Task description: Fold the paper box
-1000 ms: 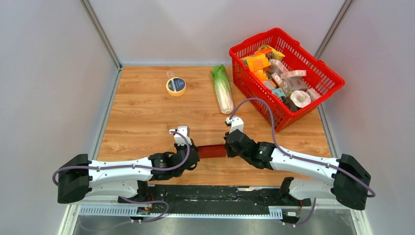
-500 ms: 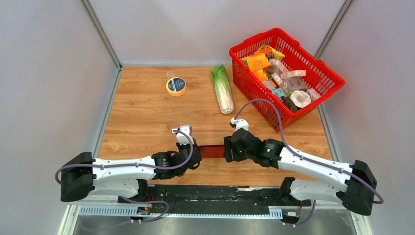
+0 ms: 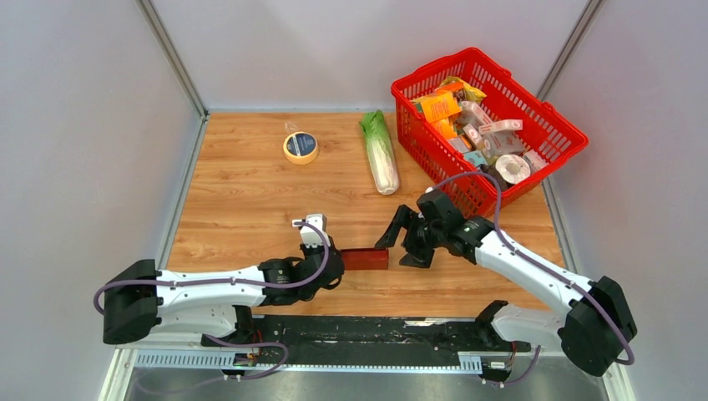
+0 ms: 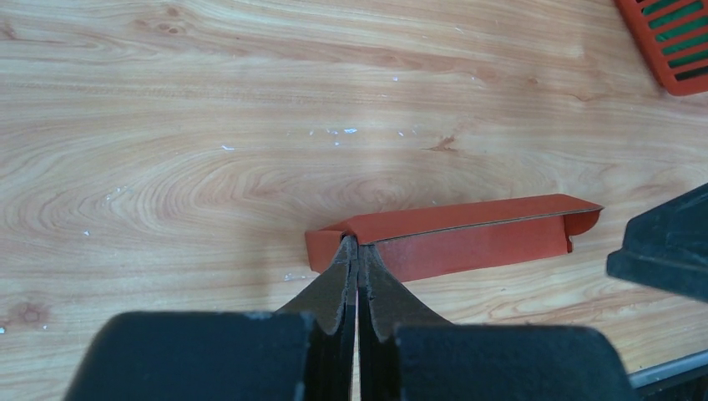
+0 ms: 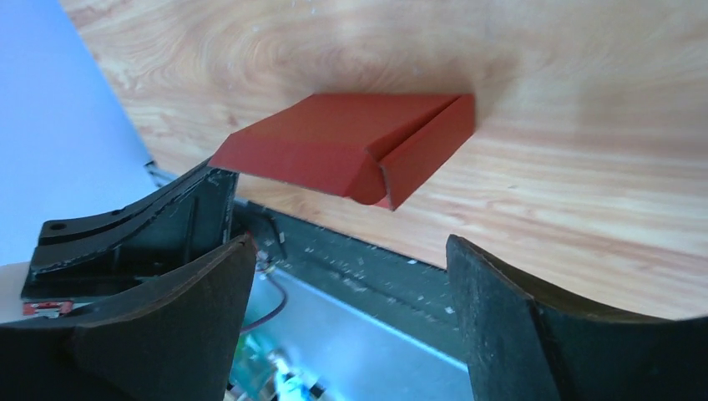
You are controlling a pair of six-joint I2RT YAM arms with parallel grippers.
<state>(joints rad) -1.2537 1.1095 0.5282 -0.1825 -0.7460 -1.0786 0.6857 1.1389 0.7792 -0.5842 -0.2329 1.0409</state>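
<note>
The paper box (image 3: 365, 258) is a dark-red, shallow long block held in the air near the table's front edge. My left gripper (image 3: 337, 261) is shut on its left end. In the left wrist view the fingertips (image 4: 357, 247) pinch a thin wall of the paper box (image 4: 476, 238) at its left corner. My right gripper (image 3: 402, 244) stands wide open just right of the box, apart from it and tilted down toward it. In the right wrist view the paper box (image 5: 334, 150) lies beyond the open right gripper (image 5: 349, 246), with a folded flap at its near end.
A red mesh basket (image 3: 434, 71) full of packaged goods stands at the back right, close behind the right arm. A napa cabbage (image 3: 380, 154) and a roll of tape (image 3: 300, 147) lie further back. The table's front edge and a black rail (image 3: 376, 327) run just below the box.
My right gripper has opened, let go of the box's right end and turned, rising slightly beside it. The left gripper keeps its hold and the box stays put.
</note>
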